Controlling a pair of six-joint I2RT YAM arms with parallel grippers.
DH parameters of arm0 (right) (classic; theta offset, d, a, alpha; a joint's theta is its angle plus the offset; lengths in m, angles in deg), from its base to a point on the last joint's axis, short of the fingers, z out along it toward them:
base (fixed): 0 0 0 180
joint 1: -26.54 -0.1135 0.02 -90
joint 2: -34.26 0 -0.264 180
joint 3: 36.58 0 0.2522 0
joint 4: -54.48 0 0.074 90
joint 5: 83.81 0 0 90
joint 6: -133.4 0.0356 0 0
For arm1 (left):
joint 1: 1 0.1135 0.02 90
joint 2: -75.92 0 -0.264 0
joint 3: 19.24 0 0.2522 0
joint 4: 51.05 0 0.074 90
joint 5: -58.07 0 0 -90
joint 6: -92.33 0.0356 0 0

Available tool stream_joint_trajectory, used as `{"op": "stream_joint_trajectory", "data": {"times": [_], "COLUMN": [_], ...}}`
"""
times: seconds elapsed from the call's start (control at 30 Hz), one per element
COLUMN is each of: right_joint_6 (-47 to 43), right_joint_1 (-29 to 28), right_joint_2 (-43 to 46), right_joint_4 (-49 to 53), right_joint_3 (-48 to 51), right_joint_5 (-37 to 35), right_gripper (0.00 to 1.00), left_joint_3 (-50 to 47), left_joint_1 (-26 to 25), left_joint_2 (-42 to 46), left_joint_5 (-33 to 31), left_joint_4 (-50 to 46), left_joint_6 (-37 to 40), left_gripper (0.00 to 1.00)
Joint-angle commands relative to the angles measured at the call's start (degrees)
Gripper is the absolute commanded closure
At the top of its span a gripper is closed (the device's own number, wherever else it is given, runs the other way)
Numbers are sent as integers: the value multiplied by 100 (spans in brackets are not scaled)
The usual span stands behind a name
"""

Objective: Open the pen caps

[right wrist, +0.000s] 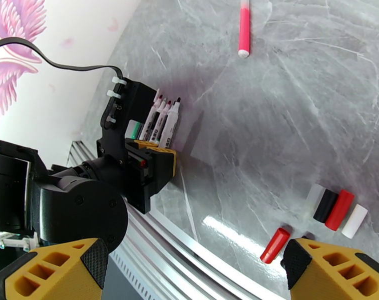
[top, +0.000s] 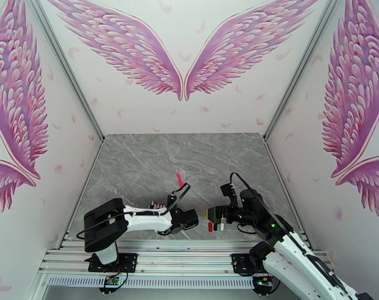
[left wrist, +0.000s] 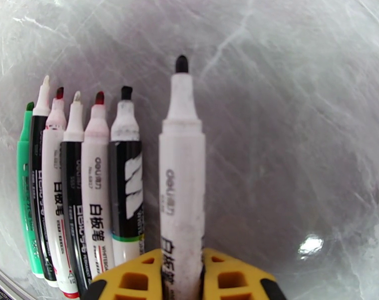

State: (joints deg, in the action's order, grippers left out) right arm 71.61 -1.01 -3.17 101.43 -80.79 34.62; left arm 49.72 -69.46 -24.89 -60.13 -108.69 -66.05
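Yellow fingers (left wrist: 134,278) of the left claw (left wrist: 181,271) sit closest to the lens, clamped on the lower barrel of the held pen (left wrist: 181,186), a white marker whose black nib is bare and points away over the grey marble desk (left wrist: 289,121). Just to its left, the row of pens (left wrist: 84,196) lies side by side on the desk, six of them, every nib uncovered; the nearest one is just beside the held pen, though I cannot tell whether the two touch. From the right wrist, the right claw (right wrist: 195,256) is spread wide with nothing between its tips, hovering low over the near edge of the desk. The caps (right wrist: 334,208) lie just beyond its right finger: whitish, black, red and white packed in a short line, with a red cap (right wrist: 275,245) and a black one a little apart and nearer the finger. I judge the step in hand to be parking an uncapped pen: the next move calls for lowering it parallel to the row and letting go without rolling its neighbours. Well apart, farther up the desk, lies the pink pen (right wrist: 244,26); whether its cap is on is too small to tell.
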Motion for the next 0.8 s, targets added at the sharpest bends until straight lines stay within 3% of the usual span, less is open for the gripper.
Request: {"op": "stream_joint_trajectory", "data": {"times": [0.0,0.37,0.77], "right_joint_6": [-71,-76,-76], "right_joint_1": [-49,-44,-48], "right_joint_2": [38,-2,-18], "right_joint_4": [56,65,74], "right_joint_3": [-100,-101,-109], "right_joint_5": [-116,-114,-116], "right_gripper": [1,1,1], "left_joint_3": [182,425,472], "left_joint_1": [34,11,21], "left_joint_2": [-65,-95,-83], "left_joint_5": [-114,-234,-264], "left_joint_4": [-125,-416,-622], "left_joint_6": [-18,74,18], "left_gripper": [81,72,71]}}
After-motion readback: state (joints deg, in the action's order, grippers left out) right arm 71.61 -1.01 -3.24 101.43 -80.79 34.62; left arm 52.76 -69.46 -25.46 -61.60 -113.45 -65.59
